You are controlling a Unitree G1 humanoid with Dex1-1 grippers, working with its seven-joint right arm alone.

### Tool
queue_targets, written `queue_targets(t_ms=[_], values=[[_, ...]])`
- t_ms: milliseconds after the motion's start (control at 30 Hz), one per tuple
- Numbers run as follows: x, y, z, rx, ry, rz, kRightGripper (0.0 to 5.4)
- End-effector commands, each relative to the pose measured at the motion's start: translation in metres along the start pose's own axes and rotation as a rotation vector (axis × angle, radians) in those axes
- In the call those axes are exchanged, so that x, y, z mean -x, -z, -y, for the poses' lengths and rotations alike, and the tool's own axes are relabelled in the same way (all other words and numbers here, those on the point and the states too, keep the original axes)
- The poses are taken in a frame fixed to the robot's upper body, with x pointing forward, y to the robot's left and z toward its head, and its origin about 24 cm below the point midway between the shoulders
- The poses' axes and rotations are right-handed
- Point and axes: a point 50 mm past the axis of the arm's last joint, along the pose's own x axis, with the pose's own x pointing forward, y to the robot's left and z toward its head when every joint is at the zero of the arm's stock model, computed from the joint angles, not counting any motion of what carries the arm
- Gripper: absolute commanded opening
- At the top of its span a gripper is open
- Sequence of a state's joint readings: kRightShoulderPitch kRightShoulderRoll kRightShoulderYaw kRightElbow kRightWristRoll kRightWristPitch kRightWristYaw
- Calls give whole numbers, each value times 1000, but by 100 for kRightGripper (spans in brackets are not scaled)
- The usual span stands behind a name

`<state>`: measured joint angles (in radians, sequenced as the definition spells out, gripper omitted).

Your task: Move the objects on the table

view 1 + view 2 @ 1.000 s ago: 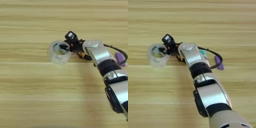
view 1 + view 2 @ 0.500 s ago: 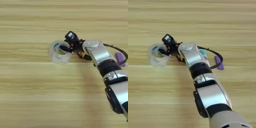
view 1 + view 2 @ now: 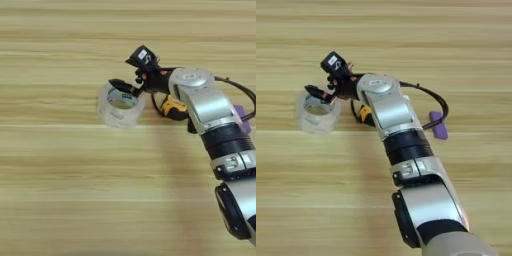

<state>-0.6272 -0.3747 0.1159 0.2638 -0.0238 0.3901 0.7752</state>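
Note:
A clear tape roll [image 3: 120,106] lies flat on the light wood table [image 3: 60,180], left of centre. My right gripper [image 3: 123,88] reaches in from the right and sits at the roll's far rim, partly over its hole. Just in front of the wrist lies the yellow-black tape measure [image 3: 173,108], half covered by the silver forearm, and its black strap [image 3: 432,98] loops out to the left. A small purple block [image 3: 438,125] lies beside the arm's cable. The black marker and the glue stick are hidden or out of view.
The silver forearm [image 3: 398,125] crosses the table from the bottom right up to the roll. Bare wood stretches to the left of the roll, behind it and along the front [image 3: 75,210].

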Motion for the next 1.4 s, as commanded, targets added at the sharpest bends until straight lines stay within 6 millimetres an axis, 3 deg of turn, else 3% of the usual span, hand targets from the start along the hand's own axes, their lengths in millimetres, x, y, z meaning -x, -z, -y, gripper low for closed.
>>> queue_targets(t_ms=[33,233,567,967,1400], values=[[19,-38,10,92,64,126,474],[28,-35,8,60,89,169,537],[45,-28,15,14,162,243,537],[68,-6,22,27,410,368,537],[73,23,14,-71,624,496,537]])
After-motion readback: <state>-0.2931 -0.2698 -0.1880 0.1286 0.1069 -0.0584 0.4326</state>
